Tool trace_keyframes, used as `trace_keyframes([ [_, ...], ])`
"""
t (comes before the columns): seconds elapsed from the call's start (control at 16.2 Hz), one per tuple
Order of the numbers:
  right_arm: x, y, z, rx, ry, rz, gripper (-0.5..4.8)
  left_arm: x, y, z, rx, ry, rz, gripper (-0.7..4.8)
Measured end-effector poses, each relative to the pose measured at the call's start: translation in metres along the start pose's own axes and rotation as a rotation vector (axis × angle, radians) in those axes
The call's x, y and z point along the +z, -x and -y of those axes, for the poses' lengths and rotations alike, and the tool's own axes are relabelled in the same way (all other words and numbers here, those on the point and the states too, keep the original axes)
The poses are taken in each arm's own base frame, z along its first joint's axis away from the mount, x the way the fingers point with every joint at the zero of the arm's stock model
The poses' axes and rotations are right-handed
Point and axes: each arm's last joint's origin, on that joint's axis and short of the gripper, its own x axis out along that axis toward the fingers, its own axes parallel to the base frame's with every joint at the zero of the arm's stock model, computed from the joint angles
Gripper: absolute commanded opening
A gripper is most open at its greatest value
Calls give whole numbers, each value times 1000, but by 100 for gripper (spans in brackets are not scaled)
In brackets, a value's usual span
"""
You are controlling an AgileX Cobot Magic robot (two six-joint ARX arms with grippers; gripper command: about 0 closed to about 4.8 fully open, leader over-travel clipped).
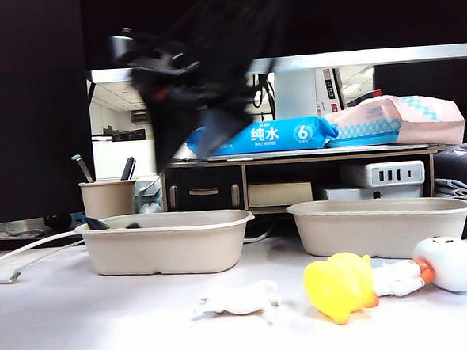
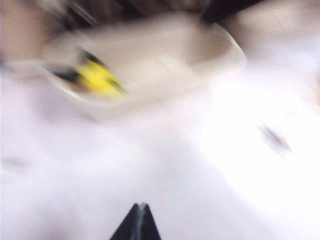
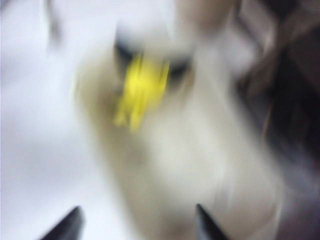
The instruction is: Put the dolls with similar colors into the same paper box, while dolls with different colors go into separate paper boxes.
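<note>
Right wrist view: mouse doll [image 3: 140, 90] seemingly beyond right pincer [image 3: 137, 225].

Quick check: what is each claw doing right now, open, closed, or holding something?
Left claw: tips together, shut, holding nothing, above the table.
Right claw: open, empty, above the left paper box with the yellow doll inside.

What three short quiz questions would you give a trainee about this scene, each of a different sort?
1. True or false: the yellow duck lies inside the right paper box.
2. How many dolls lie on the table, outside both boxes?
3. Fill in: the right gripper, above the left paper box that holds the yellow mouse-like doll, is ____, while the left gripper, over the table near that box, is shut.

Key: 1 false, it lies on the table in front of that box. 2 three. 3 open.
</note>
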Motion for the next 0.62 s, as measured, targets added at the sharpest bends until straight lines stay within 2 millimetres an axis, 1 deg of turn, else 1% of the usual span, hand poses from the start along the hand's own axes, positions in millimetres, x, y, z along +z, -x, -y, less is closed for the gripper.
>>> trace_keyframes([
  [0.12, -15, 6, -11, 37, 9, -162, 352, -3, -3, 7, -57, -19, -43, -5],
  [0.18, -24, 5, -18, 56, 23, -224, 352, -4, -3, 10, -86, -31, -52, -5],
  [0.31, -48, -6, -32, 87, 49, -340, 351, -5, -4, 14, -119, -44, -69, -5],
  [0.43, -68, -18, -44, 103, 63, -392, 352, -7, -5, 18, -152, -57, -87, -5],
  [0.62, -81, -28, -46, 90, 59, -380, 355, -10, -6, 20, -168, -65, -126, -5],
])
